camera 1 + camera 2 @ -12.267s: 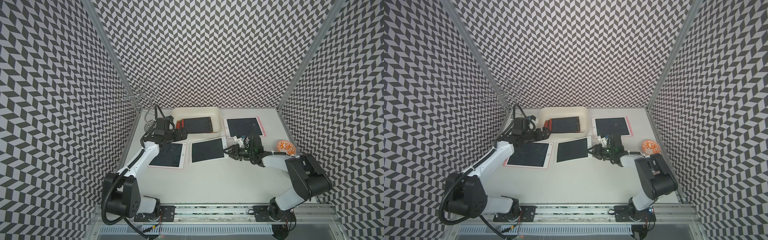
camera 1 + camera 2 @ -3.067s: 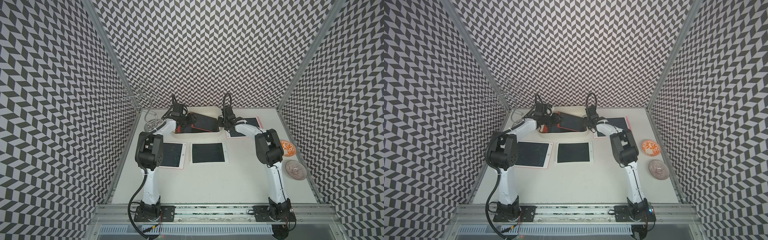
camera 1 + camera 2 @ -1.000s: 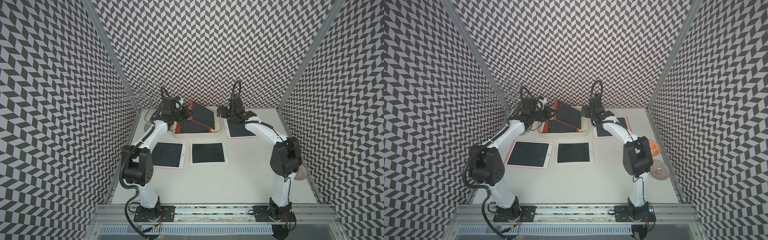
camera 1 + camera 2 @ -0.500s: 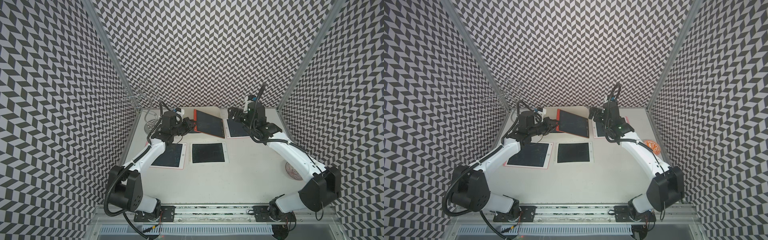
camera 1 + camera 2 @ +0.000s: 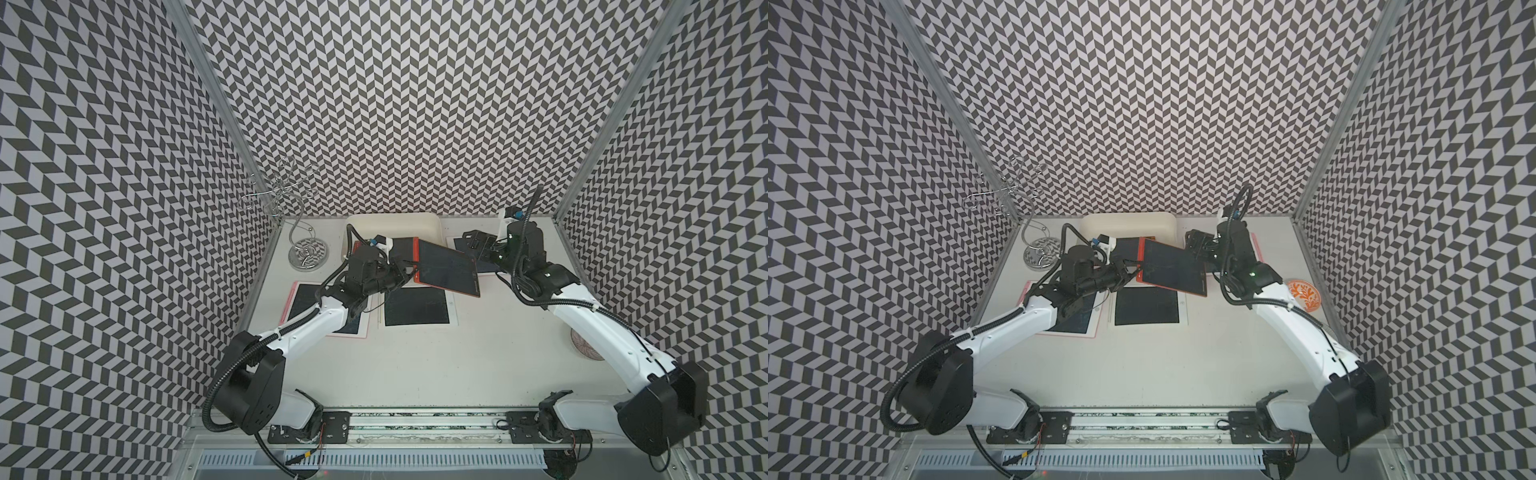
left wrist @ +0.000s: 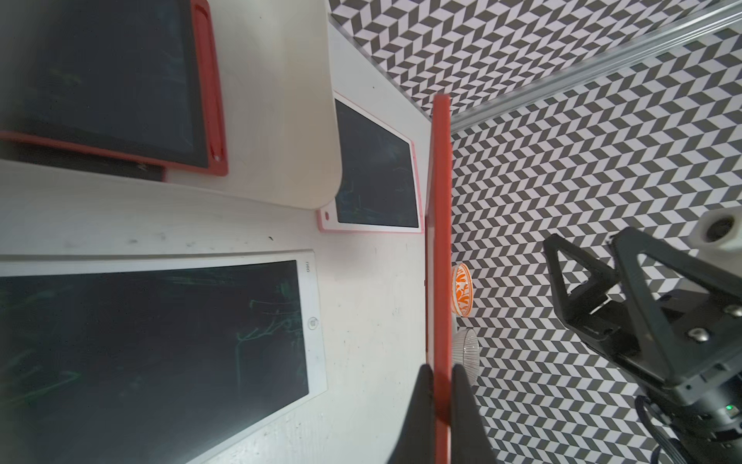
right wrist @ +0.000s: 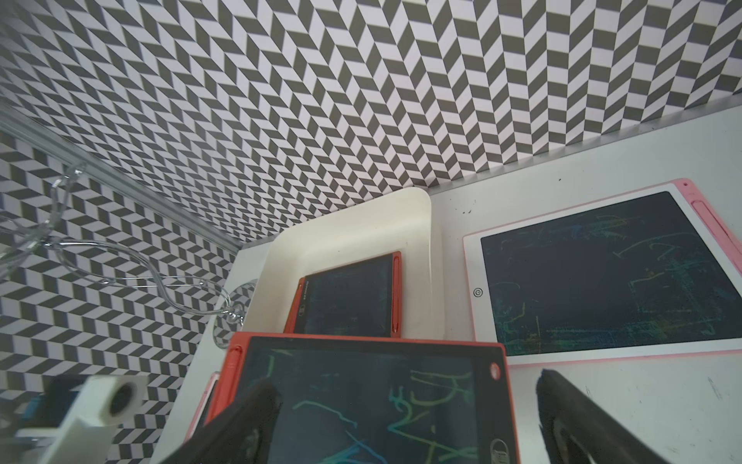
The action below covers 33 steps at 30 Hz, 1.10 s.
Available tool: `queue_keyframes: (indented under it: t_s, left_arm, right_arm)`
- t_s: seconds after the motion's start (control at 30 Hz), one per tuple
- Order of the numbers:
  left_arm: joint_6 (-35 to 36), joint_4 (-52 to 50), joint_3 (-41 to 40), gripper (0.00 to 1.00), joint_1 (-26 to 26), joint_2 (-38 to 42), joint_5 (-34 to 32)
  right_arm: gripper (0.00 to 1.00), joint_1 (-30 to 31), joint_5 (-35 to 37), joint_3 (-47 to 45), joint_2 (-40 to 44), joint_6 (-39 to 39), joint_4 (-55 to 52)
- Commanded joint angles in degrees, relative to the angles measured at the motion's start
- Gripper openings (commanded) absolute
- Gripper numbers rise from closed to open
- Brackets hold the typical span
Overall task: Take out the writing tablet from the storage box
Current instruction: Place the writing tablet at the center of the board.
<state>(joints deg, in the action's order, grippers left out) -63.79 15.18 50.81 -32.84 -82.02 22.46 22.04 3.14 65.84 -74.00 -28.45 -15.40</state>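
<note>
Left pincer point(image 6: 441, 371) was clamped tight on one short edge of the red-framed writing tablet point(image 5: 446, 268). The tablet hung tilted, lifted out of the storage box point(image 5: 395, 220) and just in front of it, above the table point(image 5: 415, 365). Right pincer point(image 7: 405, 379) gaped wide at the tablet's other end, probably not touching, though no view settled it. A second red tablet point(image 7: 349, 297) lay in the box, mostly hidden in both top views behind the left arm.
</note>
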Motion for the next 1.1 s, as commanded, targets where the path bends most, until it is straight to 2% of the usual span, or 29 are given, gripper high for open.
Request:
queue_keyframes:
  t_s: [0.0, 0.17, 0.43, 0.83, 1.07]
  left_arm:
    - [-5.9, 10.6, -2.2, 0.00, -3.8, -1.1, -6.9]
    - [-9.8, 15.1, -1.9, 0.00, -9.0, -6.3, -10.4]
    - [-14.6, 21.8, 0.7, 0.00, -14.1, -16.2, -13.2]
    - [-16.3, 24.6, 10.6, 0.00, -17.5, -29.6, -14.2]
    - [-16.5, 23.8, 13.9, 0.00, -18.9, -33.9, -15.8]
  right_arm:
    - [0.99, -1.7, -2.2, -1.3, 3.4, -0.1, 0.5]
    - [0.99, -4.6, -5.4, -3.6, 4.9, 0.8, 0.0]
    - [1.00, -6.8, -7.9, -8.9, 6.1, 2.2, 1.6]
    - [0.99, -11.8, -9.2, -12.0, 6.8, 5.4, 1.9]
    - [0.99, -14.5, -11.0, -13.7, 7.3, 5.9, 2.6]
